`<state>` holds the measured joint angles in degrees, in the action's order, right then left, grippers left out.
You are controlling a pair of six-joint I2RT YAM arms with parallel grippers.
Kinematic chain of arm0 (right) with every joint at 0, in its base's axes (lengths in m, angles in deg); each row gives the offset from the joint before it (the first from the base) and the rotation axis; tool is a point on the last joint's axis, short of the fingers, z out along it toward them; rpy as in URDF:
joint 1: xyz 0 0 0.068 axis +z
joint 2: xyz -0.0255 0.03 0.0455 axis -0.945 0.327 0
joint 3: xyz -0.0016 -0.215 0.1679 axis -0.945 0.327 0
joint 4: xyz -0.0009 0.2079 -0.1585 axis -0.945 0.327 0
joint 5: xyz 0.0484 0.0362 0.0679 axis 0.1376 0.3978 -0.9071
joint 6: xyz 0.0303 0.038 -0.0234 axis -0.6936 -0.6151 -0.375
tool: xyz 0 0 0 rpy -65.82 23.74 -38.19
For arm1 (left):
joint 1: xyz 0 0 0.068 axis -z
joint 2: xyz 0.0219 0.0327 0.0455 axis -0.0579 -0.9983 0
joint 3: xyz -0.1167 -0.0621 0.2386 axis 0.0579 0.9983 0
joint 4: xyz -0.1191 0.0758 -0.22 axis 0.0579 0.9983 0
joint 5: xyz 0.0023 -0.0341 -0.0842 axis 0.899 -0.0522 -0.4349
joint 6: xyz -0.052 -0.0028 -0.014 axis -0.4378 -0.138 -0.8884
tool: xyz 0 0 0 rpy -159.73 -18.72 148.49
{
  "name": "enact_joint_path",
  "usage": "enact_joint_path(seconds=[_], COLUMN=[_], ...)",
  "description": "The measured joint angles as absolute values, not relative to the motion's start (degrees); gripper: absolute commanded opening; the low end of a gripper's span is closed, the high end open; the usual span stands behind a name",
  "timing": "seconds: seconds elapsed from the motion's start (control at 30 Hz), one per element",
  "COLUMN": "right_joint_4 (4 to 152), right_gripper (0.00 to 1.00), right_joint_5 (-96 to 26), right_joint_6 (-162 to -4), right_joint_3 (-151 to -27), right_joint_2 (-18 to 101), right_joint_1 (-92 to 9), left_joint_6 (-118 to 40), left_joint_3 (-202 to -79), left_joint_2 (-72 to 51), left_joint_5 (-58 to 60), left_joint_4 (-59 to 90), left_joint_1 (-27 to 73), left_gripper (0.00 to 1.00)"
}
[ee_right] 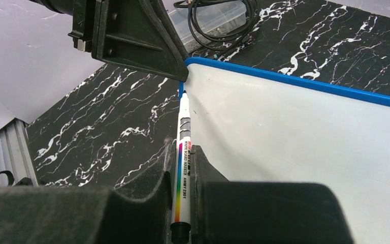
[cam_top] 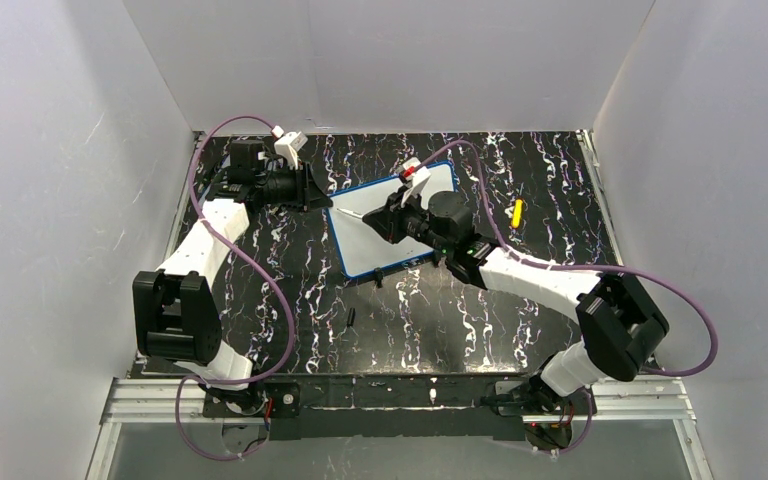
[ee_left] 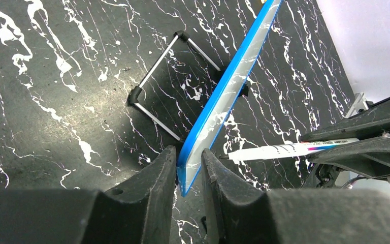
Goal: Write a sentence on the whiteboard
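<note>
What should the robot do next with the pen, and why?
Probably touch the marker down onto the whiteboard: it looks blank, the right hand clamps the marker with its tip near the corner, and the left hand straddles that corner.

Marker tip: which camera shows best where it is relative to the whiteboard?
Right wrist: the marker runs straight out from the fingers, tip at the blue edge of the whiteboard. Top external shows only a thin sliver; left wrist shows its barrel side-on beyond the board.

Left arm (cam_top: 200,240) reached forward, wrist turned right. Left gripper (ee_left: 189,165) jaws narrow, pinching whiteboard (ee_left: 228,91) corner edge. Right arm (cam_top: 540,275) stretched forward-left. Right gripper (ee_right: 184,157) clamped tight on marker (ee_right: 184,122), aimed at left gripper.
</note>
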<state>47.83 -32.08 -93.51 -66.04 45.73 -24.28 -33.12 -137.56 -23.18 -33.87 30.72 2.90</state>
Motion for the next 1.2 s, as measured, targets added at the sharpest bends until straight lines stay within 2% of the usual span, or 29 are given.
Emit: enact_joint_path(seconds=[0.57,1.2], right_joint_4=[47.5,48.0], right_gripper=[0.01,0.01], right_joint_5=[-29.7,-27.6], right_joint_6=[-92.3,-91.2], right_joint_3=[-67.9,-65.4], right_joint_2=[49.0,48.8], right_joint_1=[-23.9,-21.9], left_joint_6=[-30.1,-29.1], left_joint_3=[-137.2,-136.9], left_joint_2=[-23.2,-23.1], left_joint_5=[-33.4,-33.0], left_joint_4=[30.5,29.9], left_joint_1=[2.9,3.0], left_gripper=[0.0,0.0])
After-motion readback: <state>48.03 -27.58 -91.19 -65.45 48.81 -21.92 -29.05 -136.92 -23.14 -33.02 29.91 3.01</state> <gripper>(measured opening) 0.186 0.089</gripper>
